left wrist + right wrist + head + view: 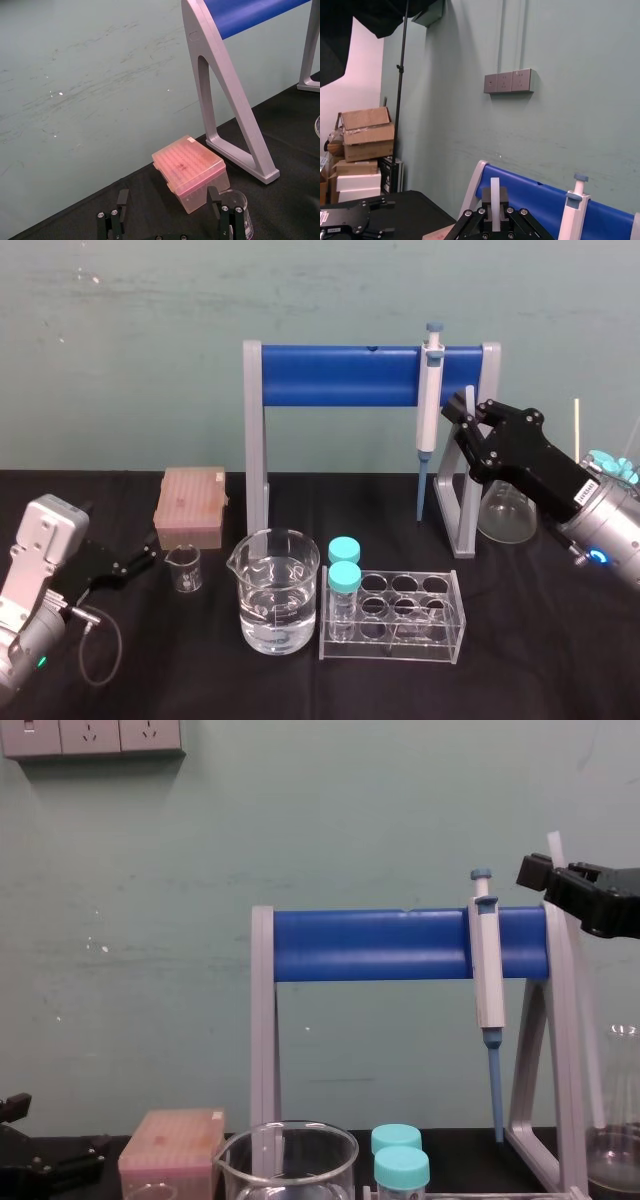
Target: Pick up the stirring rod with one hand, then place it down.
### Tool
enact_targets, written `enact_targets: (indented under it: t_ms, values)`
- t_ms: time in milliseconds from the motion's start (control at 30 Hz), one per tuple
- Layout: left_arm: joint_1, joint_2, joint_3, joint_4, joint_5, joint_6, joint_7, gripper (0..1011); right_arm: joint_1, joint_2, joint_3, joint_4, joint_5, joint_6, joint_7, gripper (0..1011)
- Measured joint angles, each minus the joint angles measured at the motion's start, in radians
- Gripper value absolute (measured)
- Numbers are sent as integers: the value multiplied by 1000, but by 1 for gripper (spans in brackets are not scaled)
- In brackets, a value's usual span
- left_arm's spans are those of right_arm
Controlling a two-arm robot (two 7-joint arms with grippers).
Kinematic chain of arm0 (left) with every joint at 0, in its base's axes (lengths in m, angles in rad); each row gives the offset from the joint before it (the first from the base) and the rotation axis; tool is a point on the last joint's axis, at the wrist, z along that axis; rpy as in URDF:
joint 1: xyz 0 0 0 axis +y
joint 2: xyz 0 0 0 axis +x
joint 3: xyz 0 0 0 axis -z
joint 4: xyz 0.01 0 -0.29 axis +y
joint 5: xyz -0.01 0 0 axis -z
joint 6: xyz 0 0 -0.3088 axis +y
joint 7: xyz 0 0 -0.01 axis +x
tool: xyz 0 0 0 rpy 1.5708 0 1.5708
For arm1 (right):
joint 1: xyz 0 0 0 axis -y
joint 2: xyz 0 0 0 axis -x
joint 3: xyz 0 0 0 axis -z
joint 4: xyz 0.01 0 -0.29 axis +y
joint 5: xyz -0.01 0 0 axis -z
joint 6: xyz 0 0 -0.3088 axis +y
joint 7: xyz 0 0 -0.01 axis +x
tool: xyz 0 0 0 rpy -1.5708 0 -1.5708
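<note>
The stand (340, 375) sits at the back of the table (560, 640), midway across, with the pipette (430, 410) hanging from its bar near the right end. Left of the stand lies the tip box (190, 505), the small beaker (184, 567) just before it. The large beaker (278, 590) stands in front of the stand's left leg. The tube rack (392, 615) is just right of it, two capped vials (344, 575) in its left-end holes (one behind the other). The flask (505, 510) stands right of the stand's right leg. The right gripper (462, 412) hangs raised by the bar's right end, the stirring rod (470, 398) in its grip. The left gripper (148, 560) lies low at the table's left, beside the small beaker.
</note>
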Motion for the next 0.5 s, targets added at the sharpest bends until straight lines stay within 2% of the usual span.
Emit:
enact_targets:
  t_ms: [500]
  values:
    - [0, 0, 0, 0, 0, 0, 0, 1000, 1, -3, -16, 2, 13, 12, 19, 69]
